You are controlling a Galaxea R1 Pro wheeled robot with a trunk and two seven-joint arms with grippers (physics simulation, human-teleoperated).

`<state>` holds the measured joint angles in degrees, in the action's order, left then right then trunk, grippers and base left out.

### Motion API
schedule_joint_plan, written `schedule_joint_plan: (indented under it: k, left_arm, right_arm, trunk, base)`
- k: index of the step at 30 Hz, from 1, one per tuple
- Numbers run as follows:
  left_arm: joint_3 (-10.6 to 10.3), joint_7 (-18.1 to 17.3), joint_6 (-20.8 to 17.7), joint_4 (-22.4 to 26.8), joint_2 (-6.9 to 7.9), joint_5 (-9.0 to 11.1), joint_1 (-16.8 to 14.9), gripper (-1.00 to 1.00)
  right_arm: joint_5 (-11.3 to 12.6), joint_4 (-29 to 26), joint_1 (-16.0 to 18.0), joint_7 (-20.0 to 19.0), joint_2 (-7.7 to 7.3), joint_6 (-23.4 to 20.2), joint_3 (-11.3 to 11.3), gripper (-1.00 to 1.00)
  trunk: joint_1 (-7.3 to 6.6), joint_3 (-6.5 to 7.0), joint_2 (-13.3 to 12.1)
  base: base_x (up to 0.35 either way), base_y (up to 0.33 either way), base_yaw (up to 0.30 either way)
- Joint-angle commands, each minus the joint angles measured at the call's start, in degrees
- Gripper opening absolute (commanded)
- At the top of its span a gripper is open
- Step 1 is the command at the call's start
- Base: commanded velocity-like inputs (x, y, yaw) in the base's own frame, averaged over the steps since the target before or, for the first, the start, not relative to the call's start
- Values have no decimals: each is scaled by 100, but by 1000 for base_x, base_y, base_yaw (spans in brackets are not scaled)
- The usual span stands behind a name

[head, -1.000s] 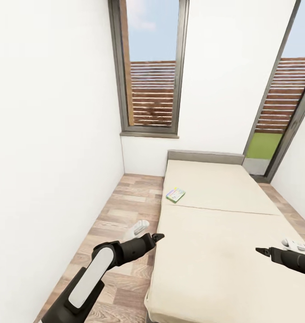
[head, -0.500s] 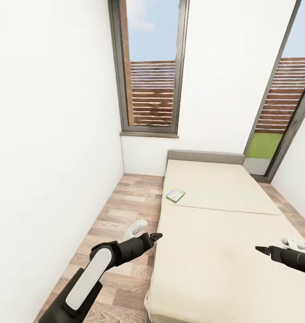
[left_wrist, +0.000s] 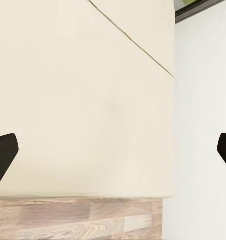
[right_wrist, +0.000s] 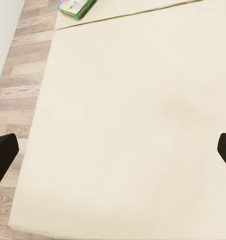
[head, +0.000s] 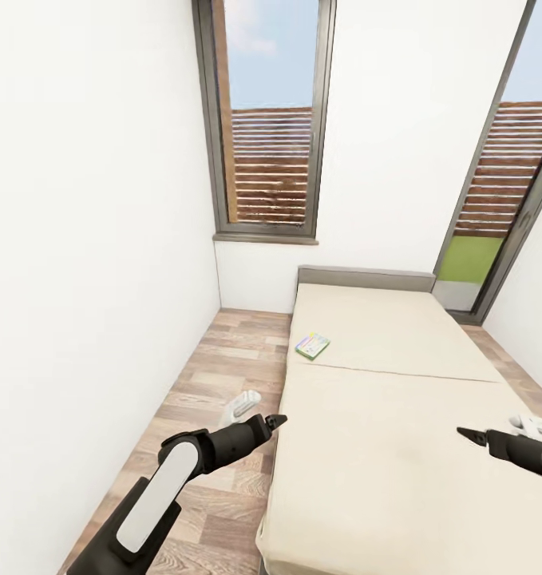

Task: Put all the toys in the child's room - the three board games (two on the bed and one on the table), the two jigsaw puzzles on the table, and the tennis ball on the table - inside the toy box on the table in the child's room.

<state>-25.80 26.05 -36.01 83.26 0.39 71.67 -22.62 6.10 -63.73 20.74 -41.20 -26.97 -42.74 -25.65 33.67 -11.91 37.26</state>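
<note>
One board game (head: 312, 346), a small flat green-and-white box, lies on the cream bed (head: 382, 447) near its left edge, just beyond the mattress seam. It also appears in the right wrist view as the board game (right_wrist: 75, 6), far ahead of the fingers. My left gripper (head: 277, 419) hovers open beside the bed's left edge, over the wood floor. My right gripper (head: 466, 434) is open above the bed's right side. Both are well short of the box and hold nothing. The table, toy box, puzzles and ball are out of view.
A white wall (head: 87, 279) runs close along the left, leaving a narrow strip of plank floor (head: 223, 375) beside the bed. A tall window (head: 271, 128) is behind the grey headboard (head: 365, 279), and a glass door (head: 502, 200) stands at the right.
The right gripper has drifted slightly rightward. The left gripper has barely shifted. The board game and bed have not moved.
</note>
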Motion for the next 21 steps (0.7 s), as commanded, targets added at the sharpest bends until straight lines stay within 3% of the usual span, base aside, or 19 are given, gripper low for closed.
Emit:
schedule_joint_plan:
  k: [1,8,21]
  left_arm:
    - [-13,58,5,22,4,58,-6,100]
    - [-38,36,6,74,-3,52,-6,100]
    - [-62,15,1,98,-8,49,-6,100]
  right_arm:
    - [46,-75,-22,-63,6,-18,-98,100]
    - [40,-411,-260,-275,29,65,-371,100]
    - [46,-702,-414,-364,52,99,-483,100]
  trunk:
    - [24,-28,50]
    - [178,-154,331]
    - [464,-387,852]
  base:
    - [0,0,0]
    - [0,0,0]
    - [0,0,0]
